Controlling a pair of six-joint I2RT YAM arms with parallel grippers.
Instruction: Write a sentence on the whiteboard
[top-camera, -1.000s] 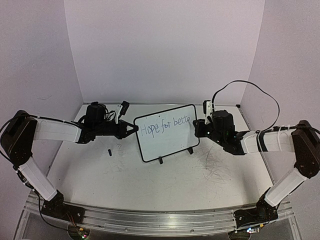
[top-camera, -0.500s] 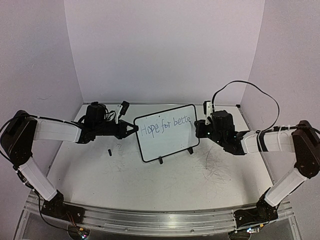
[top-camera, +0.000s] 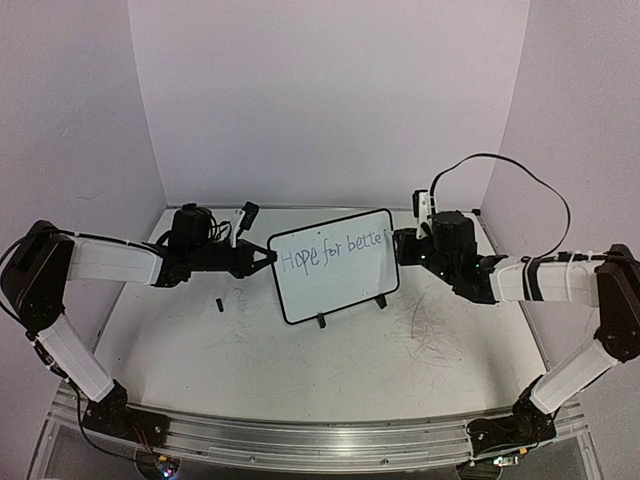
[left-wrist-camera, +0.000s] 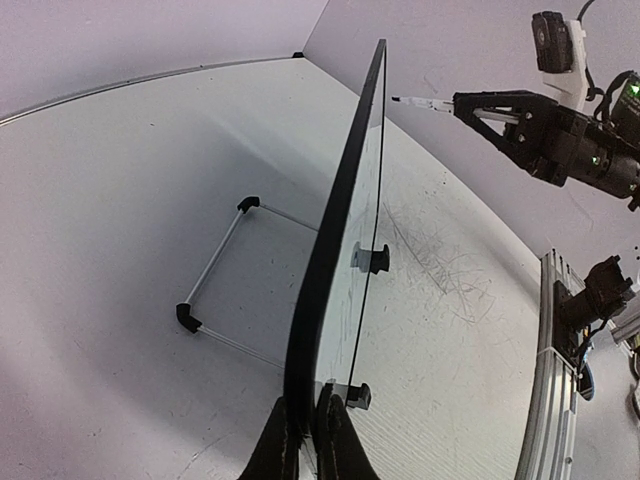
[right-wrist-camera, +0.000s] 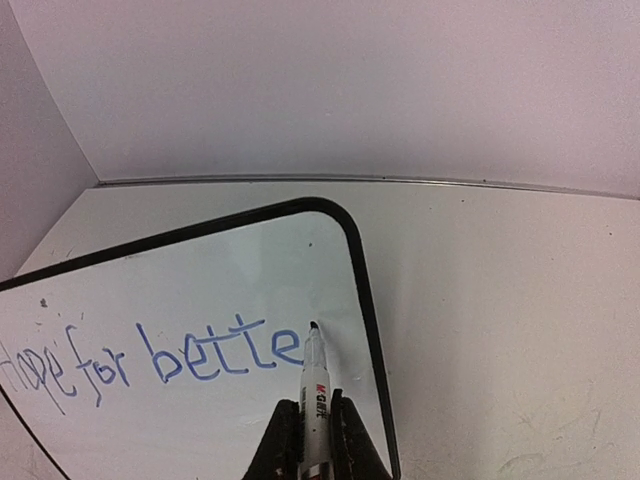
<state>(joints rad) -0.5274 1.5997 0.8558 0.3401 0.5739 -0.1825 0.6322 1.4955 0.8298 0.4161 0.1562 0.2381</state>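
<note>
— While your whiteboard (top-camera: 332, 265) stands upright on the counter (top-camera: 300, 380), can you see what your left gripper (left-wrist-camera: 305, 415) is doing?

— You have it pressed onto the board's left edge, one finger on each face of the black frame. From your left wrist view you look straight along that edge.

— And your right gripper (right-wrist-camera: 315, 425)?

— It pinches a marker (right-wrist-camera: 314, 385). Your fingers are closed round the barrel, and the tip points away from the wrist at the board's writing face.

— Where does your tip sit?

— Just right of the last letter of the sentence (right-wrist-camera: 180, 360), close to the board's right frame. Whether it presses on the surface or hangs just off it, you cannot tell from these views.

— What can you read?

— Thin blue letters in one line across the upper half: "Hope for bette".

— Where is the board on your counter?

— Toward the back, between your two arms, on two small black feet (top-camera: 320, 321). Its face is turned toward the arm bases, and its right end sits higher in the overhead view. Behind it a thin wire frame (left-wrist-camera: 215, 270) with black corner pieces rests on the counter.

— Anything else near you?

— A small black object (top-camera: 218, 303) lies below your left arm, apart from the board. Grey scribble marks (top-camera: 430, 330) cover the counter in front of your right arm.
</note>
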